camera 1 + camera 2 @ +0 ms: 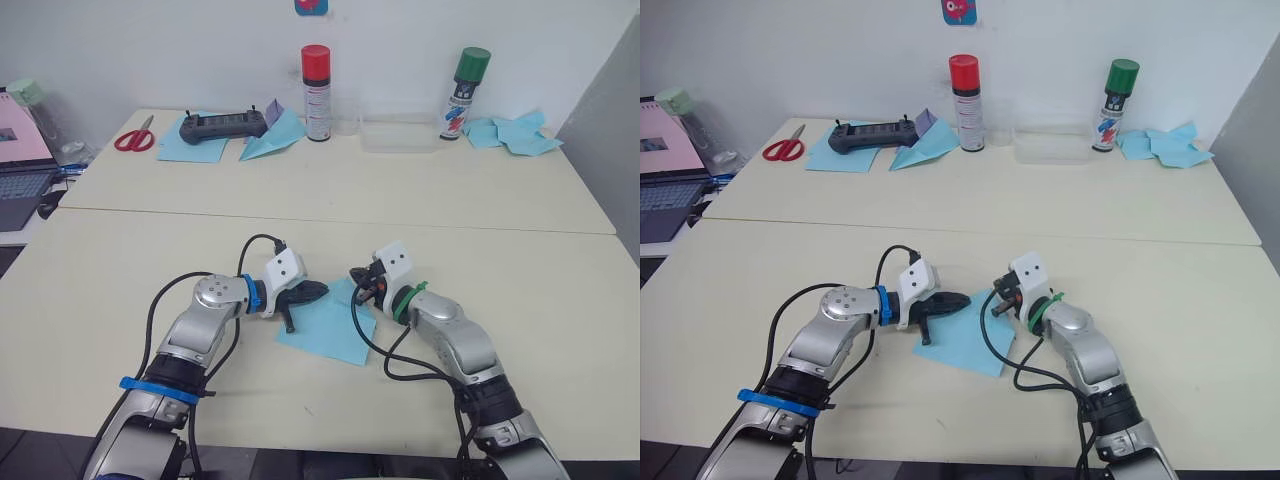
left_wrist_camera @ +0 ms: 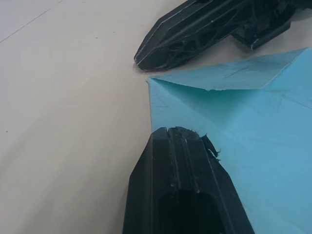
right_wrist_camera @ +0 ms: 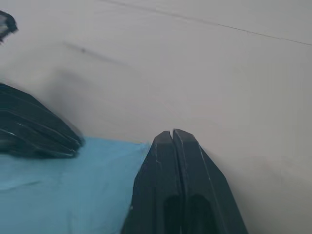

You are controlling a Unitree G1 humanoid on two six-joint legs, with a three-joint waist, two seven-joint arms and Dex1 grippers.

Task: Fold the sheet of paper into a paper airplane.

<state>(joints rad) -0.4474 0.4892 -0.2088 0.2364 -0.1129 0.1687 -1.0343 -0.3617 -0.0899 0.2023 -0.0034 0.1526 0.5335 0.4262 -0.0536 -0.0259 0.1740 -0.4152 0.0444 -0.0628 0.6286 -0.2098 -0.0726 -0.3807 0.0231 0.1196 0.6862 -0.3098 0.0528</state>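
**Paper airplane: early, first corner fold only**

Head view: the thin light-blue sheet of paper (image 1: 328,325) lies flat on the cream near table (image 1: 120,260), between my two grippers. Left gripper (image 1: 305,297) sits at the sheet's left edge, fingers shut together, pointing right over it. Right gripper (image 1: 362,284) is at the far right corner. No wedge or wings yet; most folds are left, I judge.

Left wrist view: my left fingers are together, resting on the sheet's edge, right gripper just beyond the corner. One corner flap is folded over, crease visible.

Right wrist view: my right fingers (image 3: 175,185) are pressed together, clamping nothing, tip at the sheet's corner edge.
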